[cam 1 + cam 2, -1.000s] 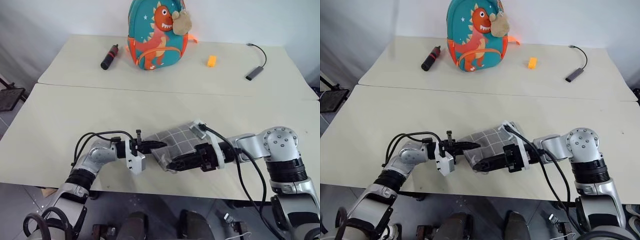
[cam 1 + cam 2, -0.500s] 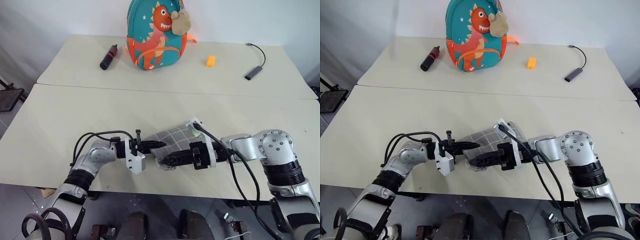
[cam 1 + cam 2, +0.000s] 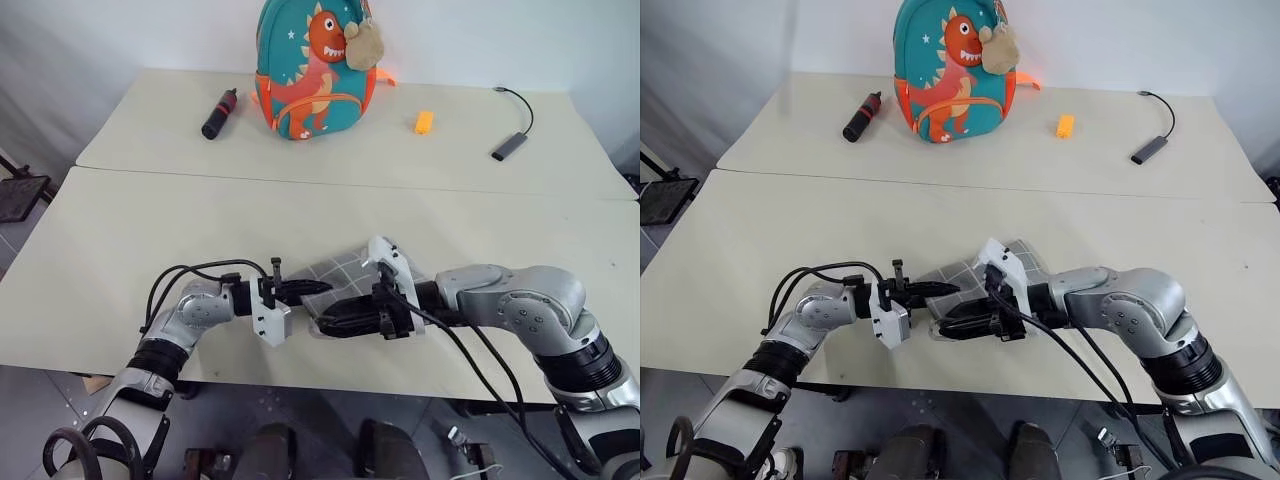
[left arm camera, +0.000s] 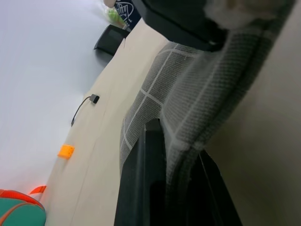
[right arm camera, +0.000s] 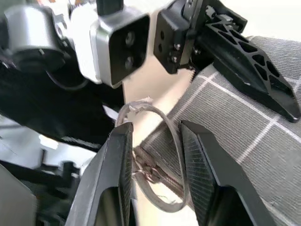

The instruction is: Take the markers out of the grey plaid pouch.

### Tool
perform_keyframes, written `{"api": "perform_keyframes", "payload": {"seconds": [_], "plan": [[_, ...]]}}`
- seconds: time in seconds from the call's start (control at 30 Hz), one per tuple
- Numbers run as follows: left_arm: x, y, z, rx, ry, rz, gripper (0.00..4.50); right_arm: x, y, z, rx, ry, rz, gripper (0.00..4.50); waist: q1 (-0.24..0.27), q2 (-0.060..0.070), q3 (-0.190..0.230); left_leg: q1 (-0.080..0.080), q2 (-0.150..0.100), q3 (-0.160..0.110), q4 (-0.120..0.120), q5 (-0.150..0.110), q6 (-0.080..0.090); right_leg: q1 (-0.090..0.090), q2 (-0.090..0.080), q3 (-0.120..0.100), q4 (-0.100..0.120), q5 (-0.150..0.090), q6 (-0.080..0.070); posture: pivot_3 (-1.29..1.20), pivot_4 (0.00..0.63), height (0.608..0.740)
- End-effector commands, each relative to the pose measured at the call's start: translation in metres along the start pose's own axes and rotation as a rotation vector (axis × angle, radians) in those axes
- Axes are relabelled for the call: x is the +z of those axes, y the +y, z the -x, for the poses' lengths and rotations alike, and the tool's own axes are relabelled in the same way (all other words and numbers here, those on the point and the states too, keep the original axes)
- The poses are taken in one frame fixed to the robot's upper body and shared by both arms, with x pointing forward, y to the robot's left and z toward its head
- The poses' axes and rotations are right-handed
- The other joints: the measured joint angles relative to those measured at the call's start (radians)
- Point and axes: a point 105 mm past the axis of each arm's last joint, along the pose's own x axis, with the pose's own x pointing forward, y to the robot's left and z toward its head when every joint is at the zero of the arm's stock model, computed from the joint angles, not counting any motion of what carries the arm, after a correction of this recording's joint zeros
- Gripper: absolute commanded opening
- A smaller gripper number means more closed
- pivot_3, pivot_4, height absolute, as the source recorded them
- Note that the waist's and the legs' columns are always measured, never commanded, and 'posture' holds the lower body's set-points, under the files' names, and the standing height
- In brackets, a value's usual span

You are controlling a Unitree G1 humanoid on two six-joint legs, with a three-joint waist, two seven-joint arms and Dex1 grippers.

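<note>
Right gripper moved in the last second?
Yes. The right gripper slid along the grey plaid pouch toward the left gripper, which holds the pouch's end.

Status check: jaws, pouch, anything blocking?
Left gripper shut on pouch edge. Right gripper jaws apart around the zipper ring, not clamped. Pouch closed, no markers visible. Nothing blocking.

One pouch [image 3: 352, 272], one backpack [image 3: 313, 68].
</note>
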Motion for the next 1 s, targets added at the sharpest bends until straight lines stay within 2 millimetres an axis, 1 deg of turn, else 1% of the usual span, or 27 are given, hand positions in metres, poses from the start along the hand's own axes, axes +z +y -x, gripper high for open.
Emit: {"api": "perform_keyframes", "payload": {"seconds": [0.03, 0.07, 0.17, 0.27, 0.5, 0.6, 0.67, 0.73, 0.87, 0.93, 1.0], "plan": [[0.005, 0.010, 0.001, 0.045, -0.023, -0.017, 0.00, 0.005, 0.004, -0.003, 0.010, -0.019, 0.039, 1.60, 0.000, 0.000, 0.000, 0.000, 0.000, 0.000, 0.000, 0.000, 0.000, 0.000, 0.000, 0.000, 0.000, 0.000, 0.000, 0.00, 0.150, 0.740], [0.005, 0.010, 0.001, 0.045, -0.023, -0.016, 0.00, 0.005, 0.004, -0.003, 0.012, -0.019, 0.041, 1.60, 0.000, 0.000, 0.000, 0.000, 0.000, 0.000, 0.000, 0.000, 0.000, 0.000, 0.000, 0.000, 0.000, 0.000, 0.000, 0.00, 0.150, 0.740], [0.005, 0.010, 0.000, 0.047, -0.023, -0.014, 0.00, 0.005, 0.005, -0.006, 0.011, -0.032, 0.038, 1.04, 0.000, 0.000, 0.000, 0.000, 0.000, 0.000, 0.000, 0.000, 0.000, 0.000, 0.000, 0.000, 0.000, 0.000, 0.000, 0.00, 0.150, 0.740], [0.005, 0.011, 0.001, 0.049, -0.021, -0.013, 0.00, 0.004, 0.006, -0.008, 0.011, -0.039, 0.041, 0.04, 0.000, 0.000, 0.000, 0.000, 0.000, 0.000, 0.000, 0.000, 0.000, 0.000, 0.000, 0.000, 0.000, 0.000, 0.000, 0.00, 0.150, 0.740], [0.004, 0.013, 0.002, 0.066, -0.014, 0.002, 0.00, 0.013, -0.005, 0.001, -0.069, -0.129, 0.124, 0.01, 0.000, 0.000, 0.000, 0.000, 0.000, 0.000, 0.000, 0.000, 0.000, 0.000, 0.000, 0.000, 0.000, 0.000, 0.000, 0.00, 0.150, 0.740], [0.003, 0.015, 0.002, 0.096, -0.016, 0.042, 0.00, 0.022, -0.009, 0.008, -0.105, -0.210, 0.176, 0.01, 0.000, 0.000, 0.000, 0.000, 0.000, 0.000, 0.000, 0.000, 0.000, 0.000, 0.000, 0.000, 0.000, 0.000, 0.000, 0.00, 0.150, 0.740], [0.002, 0.020, 0.004, 0.148, -0.026, 0.142, 0.00, 0.037, -0.011, 0.020, -0.143, -0.353, 0.218, 0.01, 0.000, 0.000, 0.000, 0.000, 0.000, 0.000, 0.000, 0.000, 0.000, 0.000, 0.000, 0.000, 0.000, 0.000, 0.000, 0.00, 0.150, 0.740], [0.002, 0.022, 0.006, 0.176, -0.044, 0.244, 0.00, 0.045, -0.013, 0.033, -0.177, -0.451, 0.231, 0.01, -0.001, 0.000, 0.000, 0.000, 0.000, 0.000, 0.000, 0.000, 0.000, 0.000, 0.000, 0.000, 0.000, 0.000, 0.000, 0.00, 0.150, 0.740], [0.005, 0.022, 0.011, 0.174, -0.083, 0.395, 0.00, 0.046, -0.017, 0.049, -0.221, -0.530, 0.230, 0.01, -0.001, 0.000, 0.000, 0.000, 0.000, 0.000, 0.000, 0.000, 0.000, 0.000, 0.000, 0.000, 0.000, 0.000, 0.000, 0.00, 0.150, 0.740], [0.007, 0.020, 0.014, 0.164, -0.112, 0.498, 0.00, 0.046, -0.020, 0.058, -0.249, -0.560, 0.230, 0.01, -0.001, 0.000, 0.000, 0.000, 0.000, 0.000, 0.000, 0.000, 0.000, 0.000, 0.000, 0.000, 0.000, 0.000, 0.000, 0.00, 0.150, 0.740], [0.010, 0.016, 0.016, 0.127, -0.137, 0.586, 0.00, 0.046, -0.025, 0.068, -0.285, -0.594, 0.222, 0.01, -0.002, 0.000, 0.000, 0.001, 0.000, 0.000, 0.000, 0.000, 0.000, 0.000, 0.000, 0.000, 0.000, 0.000, 0.000, 0.00, 0.150, 0.740]]}}
